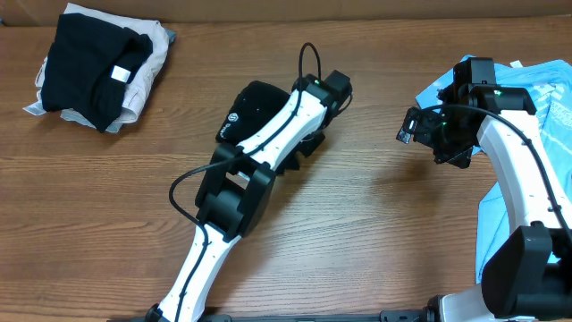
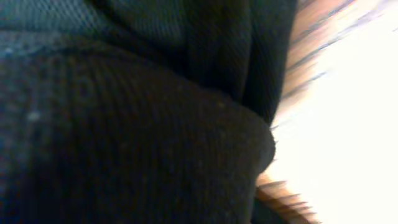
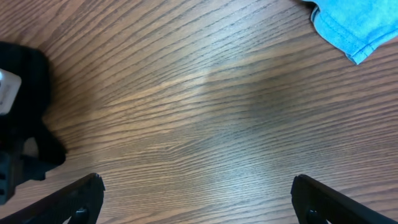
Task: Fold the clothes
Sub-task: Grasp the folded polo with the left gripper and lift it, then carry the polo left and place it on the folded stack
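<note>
A black T-shirt (image 1: 248,105) with a small white logo lies bunched in the middle of the table, partly under my left arm. My left gripper (image 1: 310,141) is down at the shirt's right edge. The left wrist view is filled with black fabric (image 2: 137,137) pressed close to the camera, and the fingers are hidden. My right gripper (image 1: 413,125) is open and empty above bare wood (image 3: 199,199), to the right of the black shirt. Light blue shirts (image 1: 547,89) lie at the right edge under my right arm, and one corner shows in the right wrist view (image 3: 351,25).
A pile of folded clothes (image 1: 98,67), black on top of white and grey, sits at the back left corner. A dark shape (image 3: 25,87) shows at the left edge of the right wrist view. Wooden table (image 1: 375,224) lies between the arms.
</note>
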Controlling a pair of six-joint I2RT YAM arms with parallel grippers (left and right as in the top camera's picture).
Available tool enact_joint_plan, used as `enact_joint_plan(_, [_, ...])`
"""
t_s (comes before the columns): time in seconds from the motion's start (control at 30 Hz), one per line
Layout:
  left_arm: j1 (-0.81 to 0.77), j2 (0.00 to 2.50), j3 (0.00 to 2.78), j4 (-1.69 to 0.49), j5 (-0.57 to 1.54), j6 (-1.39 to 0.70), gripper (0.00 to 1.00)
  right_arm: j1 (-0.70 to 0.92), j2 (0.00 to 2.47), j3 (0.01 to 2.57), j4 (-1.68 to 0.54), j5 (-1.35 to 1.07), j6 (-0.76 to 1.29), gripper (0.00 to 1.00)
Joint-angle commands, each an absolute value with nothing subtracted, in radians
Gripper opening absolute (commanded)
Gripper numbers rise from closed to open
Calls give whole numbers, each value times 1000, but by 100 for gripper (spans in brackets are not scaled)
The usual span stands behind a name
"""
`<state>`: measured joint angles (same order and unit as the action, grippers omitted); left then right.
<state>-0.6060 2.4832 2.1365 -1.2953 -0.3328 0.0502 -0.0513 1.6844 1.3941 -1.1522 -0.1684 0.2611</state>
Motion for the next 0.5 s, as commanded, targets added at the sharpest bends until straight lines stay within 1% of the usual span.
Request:
enact_joint_plan(0.0, [-532,2551,2225,-1374,-339,11,4,-56,1672,1407,-1150,-157,257,100])
enact_joint_plan(0.23, [-450,2551,2635,-1604,-323,12,4,-56,1672,1407,-1138,-158,258,100])
enact_joint_plan(0.37, [-397,2551,2873,-1680,-289,12,4,-56,1672,1407,-1135,-158,257,100])
enact_joint_plan(0.47, [-361,2540,3000,-1690,-250,12,4,-56,1672,1407,-1133,-157,256,100])
